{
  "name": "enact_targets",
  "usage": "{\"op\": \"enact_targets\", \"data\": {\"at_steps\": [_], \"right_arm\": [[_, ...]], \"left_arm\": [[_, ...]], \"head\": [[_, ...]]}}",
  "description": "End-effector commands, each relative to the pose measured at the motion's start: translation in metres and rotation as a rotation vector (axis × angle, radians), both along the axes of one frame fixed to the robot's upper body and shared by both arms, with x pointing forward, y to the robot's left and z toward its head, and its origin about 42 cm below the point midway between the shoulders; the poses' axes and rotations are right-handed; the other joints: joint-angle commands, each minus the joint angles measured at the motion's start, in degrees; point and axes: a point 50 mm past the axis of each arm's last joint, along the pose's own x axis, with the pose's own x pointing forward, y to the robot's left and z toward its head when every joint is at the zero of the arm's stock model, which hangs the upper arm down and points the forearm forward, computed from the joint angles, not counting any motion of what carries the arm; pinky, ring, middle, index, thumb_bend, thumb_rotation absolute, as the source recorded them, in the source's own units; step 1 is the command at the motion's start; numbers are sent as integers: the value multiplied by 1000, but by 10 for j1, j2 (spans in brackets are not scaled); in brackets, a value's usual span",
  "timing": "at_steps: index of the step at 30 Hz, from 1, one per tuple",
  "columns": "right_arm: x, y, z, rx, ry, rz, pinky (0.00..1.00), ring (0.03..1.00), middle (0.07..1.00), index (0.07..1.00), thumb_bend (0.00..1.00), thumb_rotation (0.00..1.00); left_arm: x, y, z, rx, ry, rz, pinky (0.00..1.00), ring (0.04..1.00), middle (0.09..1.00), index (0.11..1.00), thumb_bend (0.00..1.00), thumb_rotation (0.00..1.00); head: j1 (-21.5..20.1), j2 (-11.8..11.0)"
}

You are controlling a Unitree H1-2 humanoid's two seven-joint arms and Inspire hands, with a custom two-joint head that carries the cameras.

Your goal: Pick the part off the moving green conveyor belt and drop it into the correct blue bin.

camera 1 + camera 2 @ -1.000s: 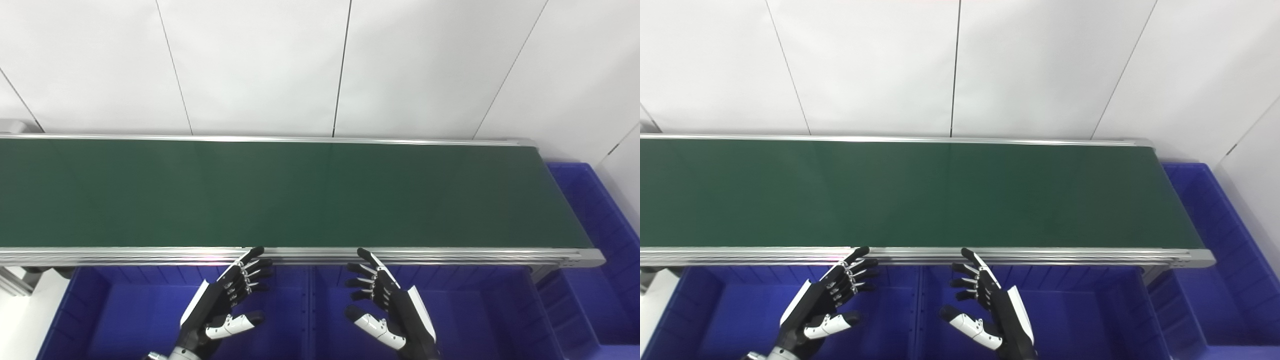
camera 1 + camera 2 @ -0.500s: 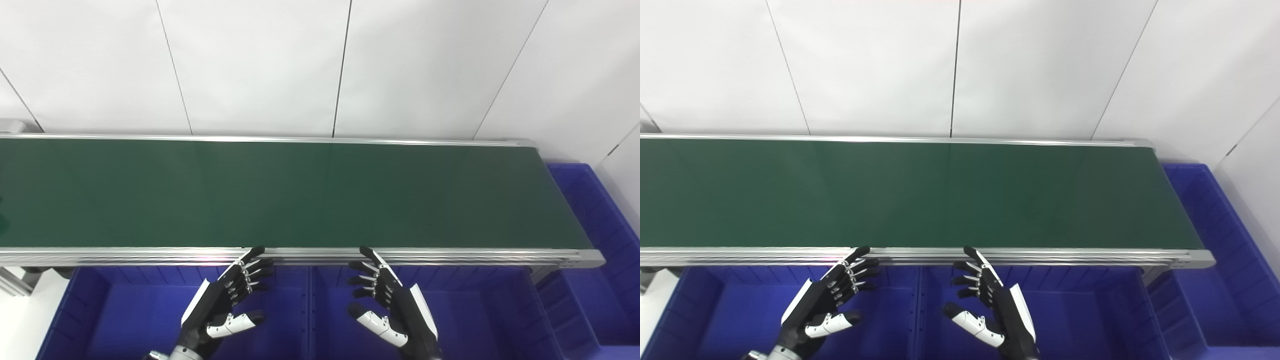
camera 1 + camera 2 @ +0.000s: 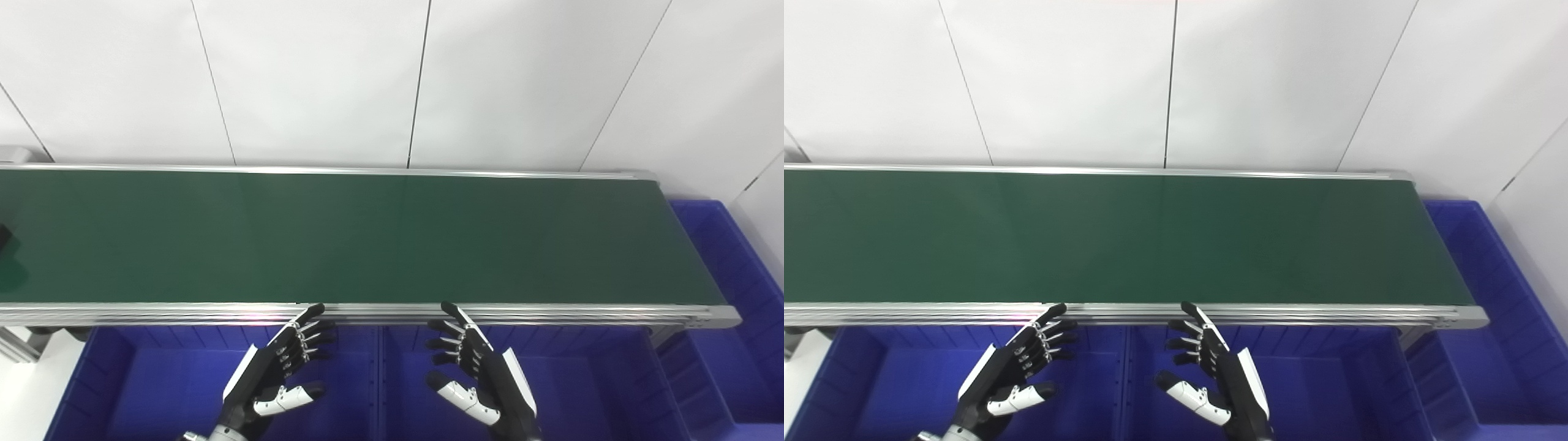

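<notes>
— Anything new?
— Dark part (image 3: 5, 236) has just entered the belt (image 3: 367, 239) at far left (left eye only). Left hand (image 3: 275, 373) and right hand (image 3: 478, 380) unchanged: fingers spread, empty, over the bins (image 3: 153, 392).

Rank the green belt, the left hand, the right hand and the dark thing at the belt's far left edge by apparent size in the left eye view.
1. Green belt.
2. Right hand and left hand: near alike, no ranking.
3. Dark thing, cut off by the frame, so its true size is unsure.
</notes>
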Motion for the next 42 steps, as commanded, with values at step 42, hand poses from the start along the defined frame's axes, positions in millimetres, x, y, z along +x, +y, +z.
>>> {"op": "enact_targets", "data": {"at_steps": [42], "right_arm": [[-1,-14,5,-5,-85,12,631,734,835,932,668,573]], "left_arm": [[5,-25,3,-18,-55,0,690,781,836,907,1000,406]], "head": [[168,-91]]}}
